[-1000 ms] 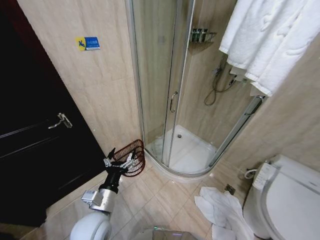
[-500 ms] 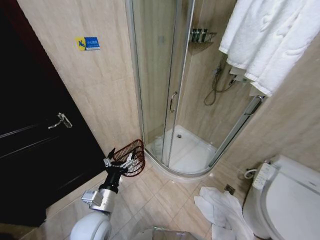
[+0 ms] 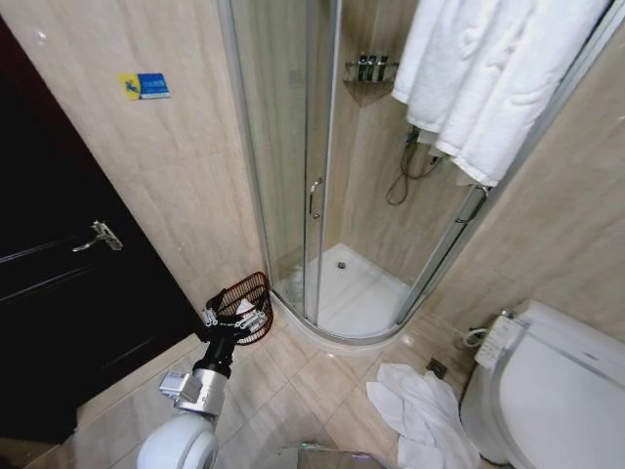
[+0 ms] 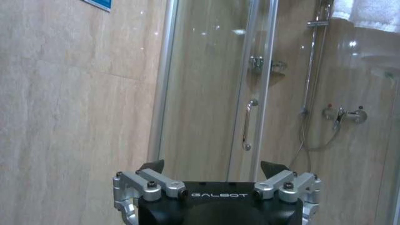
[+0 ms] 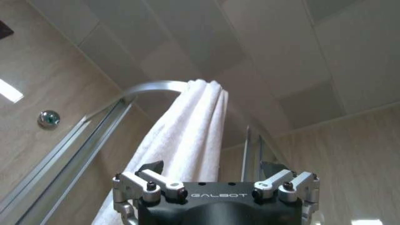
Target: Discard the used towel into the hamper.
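The left claw (image 3: 234,315) hangs low over the tiled floor (image 3: 293,386), just in front of the hamper (image 3: 244,303). Its two fingers are spread wide apart and there is nothing between them. The hamper is a small reddish-brown basket. It stands on the floor in the corner between the beige wall and the glass shower cabin (image 3: 293,176), and it looks tilted toward the claw.

The used towel (image 3: 415,410) lies crumpled on the floor near the toilet (image 3: 547,391), well apart from the hamper and from the left claw. Other white towels (image 3: 488,68) hang over the top rail of the shower.

In the right wrist view the right claw (image 5: 212,171) points up toward the ceiling and the hanging towels. Its fingers are also open and hold nothing.
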